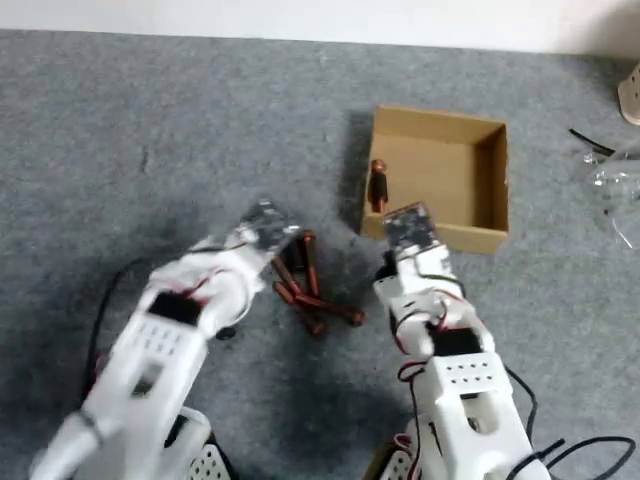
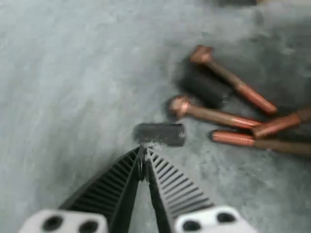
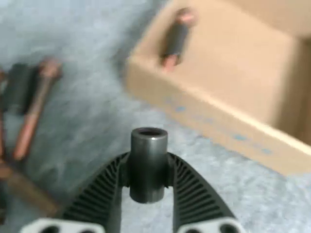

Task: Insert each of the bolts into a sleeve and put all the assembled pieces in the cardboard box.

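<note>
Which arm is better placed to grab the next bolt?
Left. The left gripper sits shut and empty beside the loose bolts, while the right gripper holds a sleeve near the cardboard box.

Bolt pile [image 1: 305,290] lies between both arms. Cardboard box [image 1: 440,236] wall stands just ahead of right tool [image 3: 147,162]; passage over worktop [image 1: 150,120] beyond the pile.

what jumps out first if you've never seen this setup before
The right pincer grips a dark sleeve upright, just short of the cardboard box, where one assembled piece already lies against a wall. Between the arms, copper bolts lie heaped on the grey carpet, and the shut left pincer points at a loose sleeve beside them.
</note>
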`<action>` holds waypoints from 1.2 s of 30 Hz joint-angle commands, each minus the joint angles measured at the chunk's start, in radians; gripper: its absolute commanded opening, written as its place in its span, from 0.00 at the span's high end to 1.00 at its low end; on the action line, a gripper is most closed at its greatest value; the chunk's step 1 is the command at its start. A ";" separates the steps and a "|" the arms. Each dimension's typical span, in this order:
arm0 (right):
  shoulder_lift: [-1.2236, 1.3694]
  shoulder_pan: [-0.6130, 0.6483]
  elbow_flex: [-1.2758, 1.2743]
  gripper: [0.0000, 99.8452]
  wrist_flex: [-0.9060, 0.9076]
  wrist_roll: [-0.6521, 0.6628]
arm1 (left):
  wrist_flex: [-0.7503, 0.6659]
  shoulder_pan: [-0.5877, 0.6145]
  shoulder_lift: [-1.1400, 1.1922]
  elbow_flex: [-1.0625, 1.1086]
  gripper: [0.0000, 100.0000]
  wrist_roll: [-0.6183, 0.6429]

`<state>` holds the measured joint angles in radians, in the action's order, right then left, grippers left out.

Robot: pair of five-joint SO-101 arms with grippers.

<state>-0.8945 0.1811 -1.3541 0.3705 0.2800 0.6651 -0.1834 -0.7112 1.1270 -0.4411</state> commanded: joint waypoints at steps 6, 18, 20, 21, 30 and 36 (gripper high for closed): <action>-0.027 -0.139 -0.084 1.00 -0.226 -0.133 | 0.350 -0.168 0.401 -0.524 0.99 -0.393; -0.028 -0.312 -0.082 1.00 -0.232 -0.273 | 0.597 -0.354 0.673 -0.852 0.99 -0.571; -0.028 -0.338 -0.082 1.00 -0.232 -0.276 | 0.597 -0.354 0.754 -0.889 0.99 -0.572; -0.028 -0.352 -0.082 1.00 -0.232 -0.295 | 0.600 -0.354 0.796 -0.911 0.99 -0.585; -0.028 -0.435 -0.090 1.00 -0.308 -0.356 | 0.694 -0.364 0.963 -1.018 0.82 -0.620; -0.025 -0.433 -0.087 1.00 -0.308 -0.353 | 0.689 -0.427 0.969 -1.001 0.82 -0.617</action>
<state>-0.8945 -0.2409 -1.4477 0.0990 -0.0637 1.3449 -0.5639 0.2693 0.1542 -1.0549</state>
